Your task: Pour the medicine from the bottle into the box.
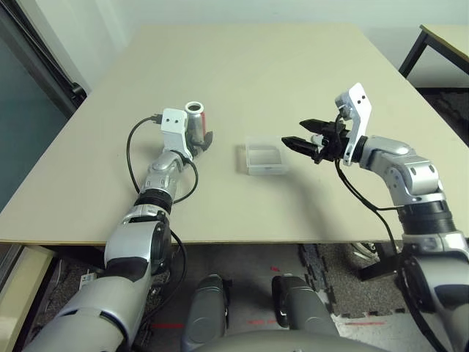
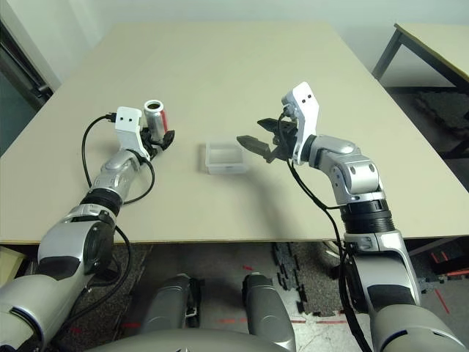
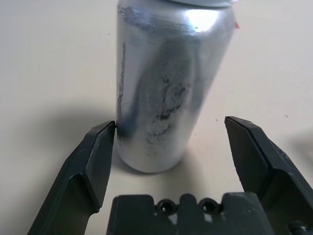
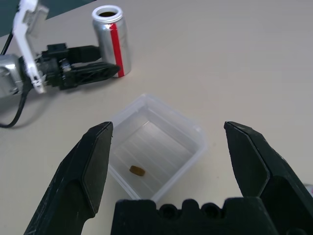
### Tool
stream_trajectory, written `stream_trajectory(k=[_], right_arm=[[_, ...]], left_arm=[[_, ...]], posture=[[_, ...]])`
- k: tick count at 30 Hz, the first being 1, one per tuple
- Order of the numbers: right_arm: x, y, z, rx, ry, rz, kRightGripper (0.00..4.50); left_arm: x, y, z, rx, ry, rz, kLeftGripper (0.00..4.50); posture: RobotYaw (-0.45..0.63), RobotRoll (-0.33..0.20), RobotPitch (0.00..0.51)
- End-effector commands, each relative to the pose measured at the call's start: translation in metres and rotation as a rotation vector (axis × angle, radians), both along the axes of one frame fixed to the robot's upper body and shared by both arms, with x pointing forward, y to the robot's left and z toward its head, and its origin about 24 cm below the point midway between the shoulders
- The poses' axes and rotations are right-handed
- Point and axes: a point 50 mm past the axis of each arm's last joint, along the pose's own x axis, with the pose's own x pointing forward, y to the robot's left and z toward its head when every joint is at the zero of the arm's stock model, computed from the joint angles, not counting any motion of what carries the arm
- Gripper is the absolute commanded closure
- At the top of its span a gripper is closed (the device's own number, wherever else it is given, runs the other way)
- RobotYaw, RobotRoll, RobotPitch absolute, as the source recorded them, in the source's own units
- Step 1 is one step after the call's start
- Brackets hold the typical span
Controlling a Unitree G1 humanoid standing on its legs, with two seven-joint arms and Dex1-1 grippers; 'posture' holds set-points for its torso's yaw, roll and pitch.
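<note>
Beige tabletop (image 1: 278,66) fills most of the scene, with a second table's dark leg (image 1: 410,51) at the far right and a dark floor beneath. Upright on it stands the bottle (image 1: 196,122), between the spread fingers of the left gripper (image 1: 201,143), which grips nothing (one finger sits just beside its wall). Near the middle lies the box (image 1: 264,158) with a small brown piece (image 4: 137,170) inside. Beside it, the right gripper (image 1: 304,134) hangs released.
</note>
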Motion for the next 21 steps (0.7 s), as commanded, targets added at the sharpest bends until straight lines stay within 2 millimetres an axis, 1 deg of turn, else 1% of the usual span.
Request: stream_trajectory(k=[1,4,8,11,14,16,19,21], right_arm=[[-0.005,-0.008,0.002,0.019,-0.003,-0.025,0.0],[-0.007,-0.01,0.001,0.025,0.001,-0.031,0.0],[-0.009,-0.012,0.0,0.037,0.004,-0.045,0.0],[-0.01,-0.019,-0.001,0.048,0.005,-0.084,0.0],[-0.009,-0.031,-0.003,0.062,0.001,-0.172,0.0],[-0.008,-0.037,-0.003,0.072,-0.01,-0.236,0.0],[-0.003,-0.05,-0.005,0.084,-0.043,-0.38,0.0],[0.0,-0.057,-0.007,0.081,-0.058,-0.453,0.0]], left_arm=[[-0.011,0.004,0.001,-0.026,-0.013,-0.001,0.02],[-0.024,0.015,0.005,-0.019,-0.036,0.04,0.02],[-0.039,0.032,0.016,-0.017,-0.077,0.12,0.02],[-0.051,0.05,0.027,-0.011,-0.12,0.187,0.02],[-0.063,0.072,0.034,0.002,-0.144,0.262,0.02],[-0.067,0.085,0.036,0.012,-0.143,0.295,0.02],[-0.069,0.107,0.039,0.039,-0.133,0.335,0.02],[-0.068,0.118,0.041,0.052,-0.128,0.348,0.02]], posture=[[0.0,0.0,0.096],[0.0,0.0,0.099],[0.02,0.0,0.102],[0.03,0.0,0.104],[0.04,0.0,0.105],[0.05,0.0,0.104],[0.07,0.0,0.103],[0.08,0.0,0.102]])
